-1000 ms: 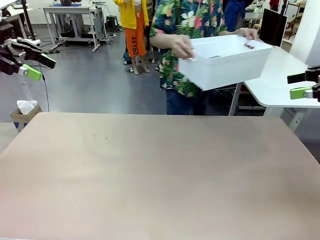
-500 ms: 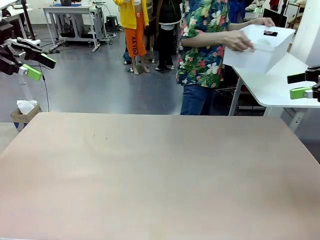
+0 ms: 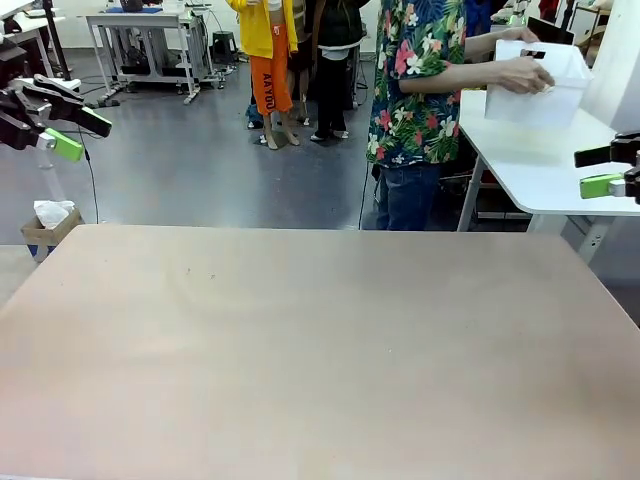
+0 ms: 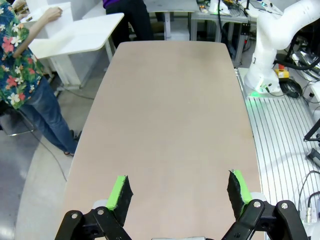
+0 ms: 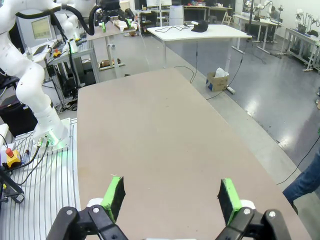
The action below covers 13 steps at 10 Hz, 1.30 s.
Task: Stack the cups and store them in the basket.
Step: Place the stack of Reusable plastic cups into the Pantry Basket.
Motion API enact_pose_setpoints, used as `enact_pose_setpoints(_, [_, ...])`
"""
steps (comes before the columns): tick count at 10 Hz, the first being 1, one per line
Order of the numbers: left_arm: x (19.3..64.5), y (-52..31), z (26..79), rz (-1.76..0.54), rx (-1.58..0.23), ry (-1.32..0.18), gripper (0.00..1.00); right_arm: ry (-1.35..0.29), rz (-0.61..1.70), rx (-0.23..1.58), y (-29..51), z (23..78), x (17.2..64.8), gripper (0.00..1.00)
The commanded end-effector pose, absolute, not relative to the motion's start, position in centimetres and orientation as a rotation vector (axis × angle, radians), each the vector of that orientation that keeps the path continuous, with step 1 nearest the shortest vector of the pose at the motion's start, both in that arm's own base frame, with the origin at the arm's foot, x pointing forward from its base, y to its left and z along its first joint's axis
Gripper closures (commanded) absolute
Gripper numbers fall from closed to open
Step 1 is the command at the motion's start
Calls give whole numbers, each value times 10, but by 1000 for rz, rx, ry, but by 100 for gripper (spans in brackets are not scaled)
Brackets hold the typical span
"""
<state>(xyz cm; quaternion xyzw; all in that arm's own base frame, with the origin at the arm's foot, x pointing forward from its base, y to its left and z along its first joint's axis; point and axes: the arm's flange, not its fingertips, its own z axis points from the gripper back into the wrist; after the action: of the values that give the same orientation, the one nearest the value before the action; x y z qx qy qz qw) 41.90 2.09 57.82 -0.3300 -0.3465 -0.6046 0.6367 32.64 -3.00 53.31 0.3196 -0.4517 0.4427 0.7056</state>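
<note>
Beyond the far edge of my table, a person in a flowered shirt holds the basket with both hands over a white side table at the right, the nearer hand gripping its rim. From my front camera I cannot tell what the white bin contains; its inside is hidden. My left gripper hangs raised at the left edge, fingers spread apart, and its wrist camera shows the green pads wide open above the bare tan tabletop. My right gripper waits at the right edge, likewise spread, its pads held well apart over the same surface.
</note>
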Motion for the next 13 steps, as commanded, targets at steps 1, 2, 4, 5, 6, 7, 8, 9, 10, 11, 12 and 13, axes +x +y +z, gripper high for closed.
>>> enact_pose_setpoints(1, [417,19,581,-1370,-745,-783,0,-1034,992,714,-29,534,329,0])
enact_pose_setpoints(2, [417,19,581,-1370,-745,-783,0,-1034,992,714,-29,534,329,0])
enact_pose_setpoints(4, [417,19,581,-1370,-745,-783,0,-1034,992,714,-29,534,329,0])
enact_pose_setpoints(5, [417,19,581,-1370,-745,-783,0,-1034,992,714,-29,534,329,0])
enact_pose_setpoints(6, [417,19,581,-1370,-745,-783,0,-1034,992,714,-29,534,329,0])
enact_pose_setpoints(7, [417,19,581,-1370,-745,-783,0,-1034,992,714,-29,534,329,0])
enact_pose_setpoints(8, [417,19,581,-1370,-745,-783,0,-1034,992,714,-29,534,329,0])
enact_pose_setpoints(9, [417,19,581,-1370,-745,-783,0,-1034,992,714,-29,534,329,0])
enact_pose_setpoints(10, [417,19,581,-1370,-745,-783,0,-1034,992,714,-29,534,329,0])
enact_pose_setpoints(11, [417,19,581,-1370,-745,-783,0,-1034,992,714,-29,534,329,0])
enact_pose_setpoints(12, [417,19,581,-1370,-745,-783,0,-1034,992,714,-29,534,329,0])
enact_pose_setpoints(13, [417,19,581,-1370,-745,-783,0,-1034,992,714,-29,534,329,0])
